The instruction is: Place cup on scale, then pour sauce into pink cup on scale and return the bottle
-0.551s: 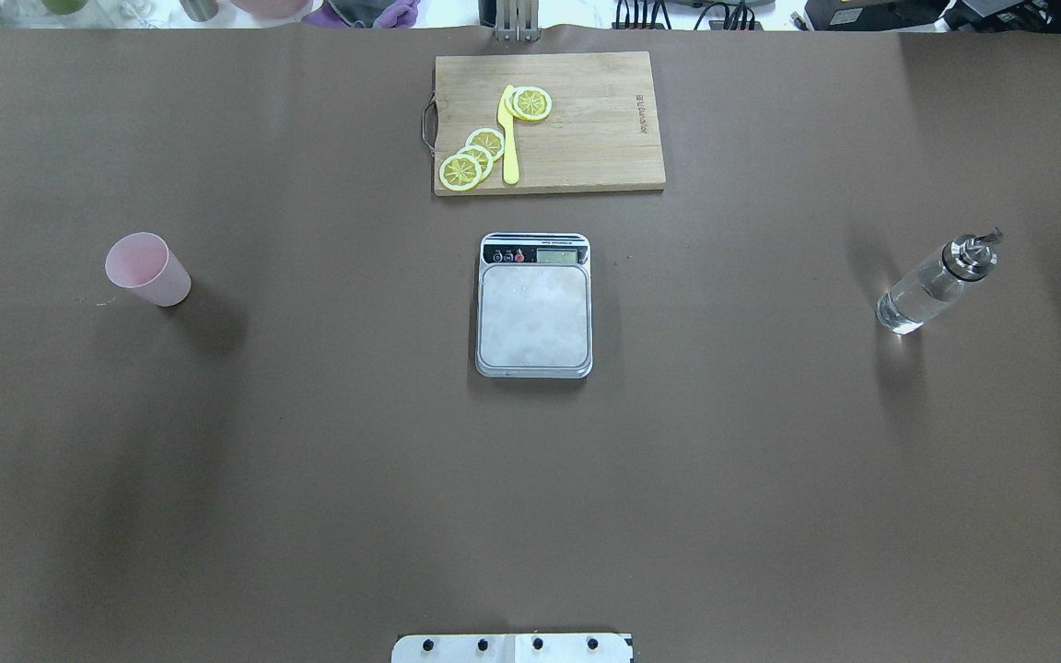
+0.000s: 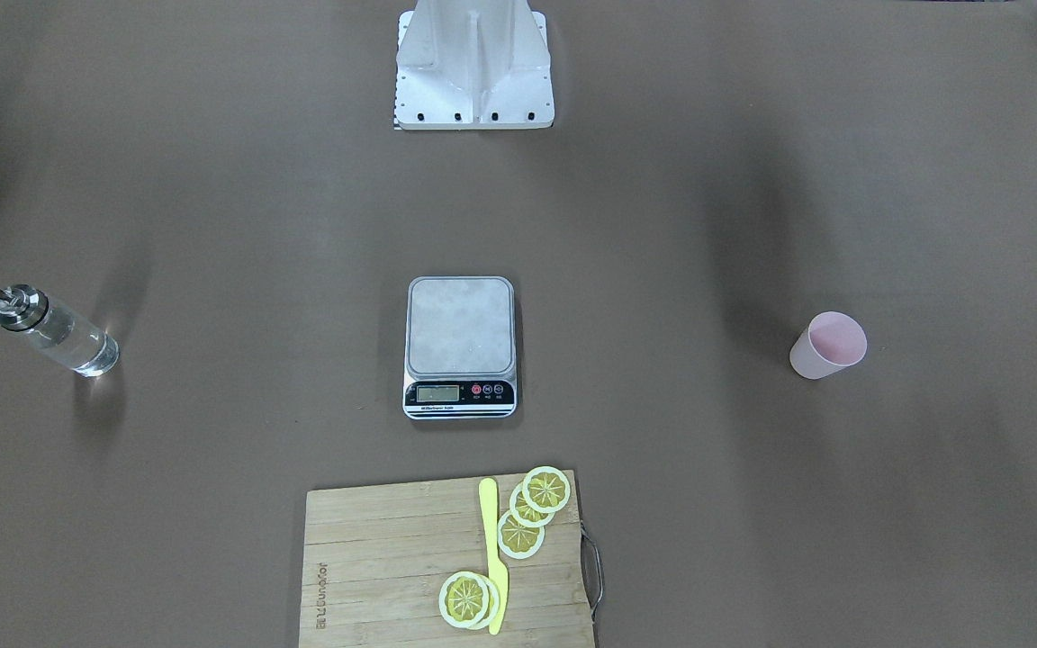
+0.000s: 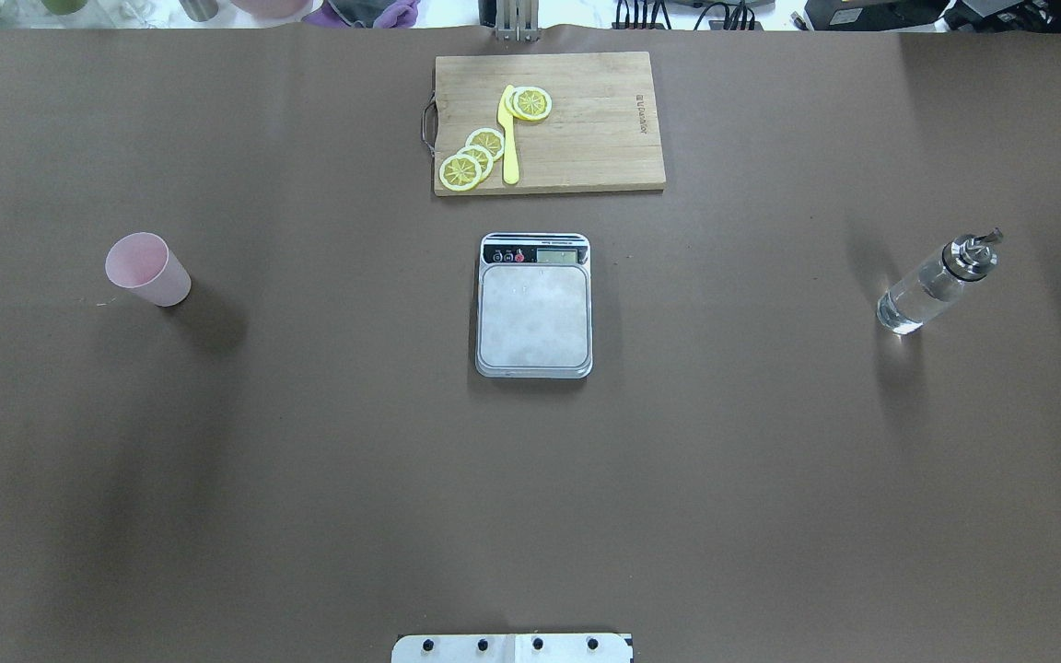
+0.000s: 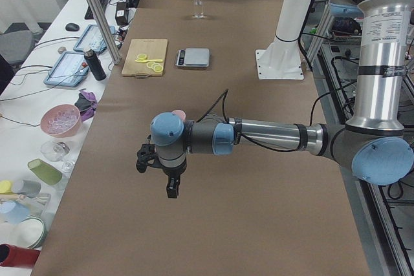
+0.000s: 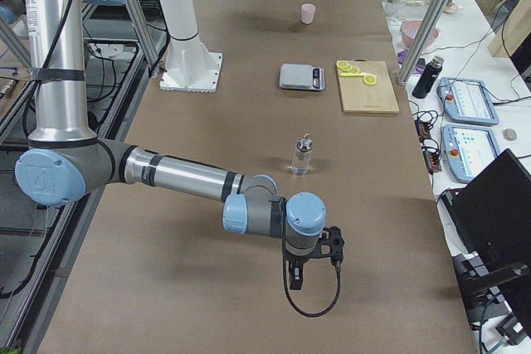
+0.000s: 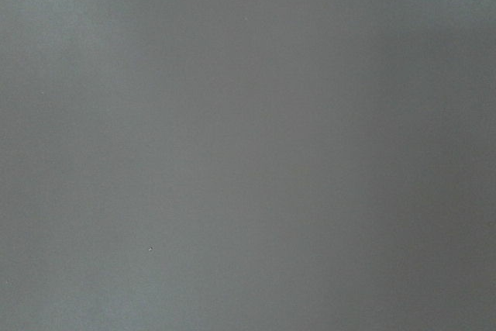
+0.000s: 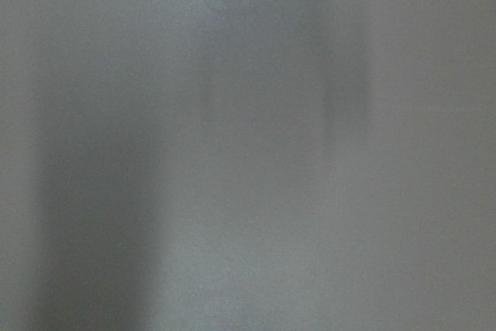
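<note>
The pale-pink cup stands upright on the brown table toward my left side, also seen in the front-facing view as the cup. At the table's centre sits the scale, its steel platform bare. The clear glass bottle with its metal pourer cap stands far to my right. My left gripper hovers above the table near the cup, and my right gripper hovers short of the bottle. Both show only in the side views, so I cannot tell whether they are open or shut. Both wrist views show only blurred grey.
A wooden cutting board with lemon slices and a yellow knife lies beyond the scale. The robot's white base stands at the near edge. Bowls, cups and tablets crowd a side bench past the far edge.
</note>
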`<state>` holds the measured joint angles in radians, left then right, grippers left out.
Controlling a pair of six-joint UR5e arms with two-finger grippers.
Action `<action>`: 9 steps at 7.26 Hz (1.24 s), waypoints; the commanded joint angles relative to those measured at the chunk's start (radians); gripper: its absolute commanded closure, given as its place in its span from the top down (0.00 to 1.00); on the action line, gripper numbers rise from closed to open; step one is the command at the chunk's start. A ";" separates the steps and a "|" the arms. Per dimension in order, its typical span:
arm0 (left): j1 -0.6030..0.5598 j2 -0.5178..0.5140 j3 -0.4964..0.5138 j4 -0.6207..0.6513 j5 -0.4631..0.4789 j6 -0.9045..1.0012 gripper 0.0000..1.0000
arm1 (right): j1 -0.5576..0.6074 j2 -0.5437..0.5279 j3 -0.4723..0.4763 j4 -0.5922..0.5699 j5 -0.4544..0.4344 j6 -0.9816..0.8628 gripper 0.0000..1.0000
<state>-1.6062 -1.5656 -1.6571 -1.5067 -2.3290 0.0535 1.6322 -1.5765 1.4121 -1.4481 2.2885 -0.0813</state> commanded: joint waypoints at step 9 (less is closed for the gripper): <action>0.193 -0.106 -0.091 -0.010 -0.033 -0.378 0.98 | 0.000 -0.005 0.004 0.073 0.005 0.005 1.00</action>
<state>-1.4607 -1.6639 -1.7282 -1.5144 -2.3659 -0.2747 1.6321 -1.5793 1.4202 -1.3880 2.2931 -0.0772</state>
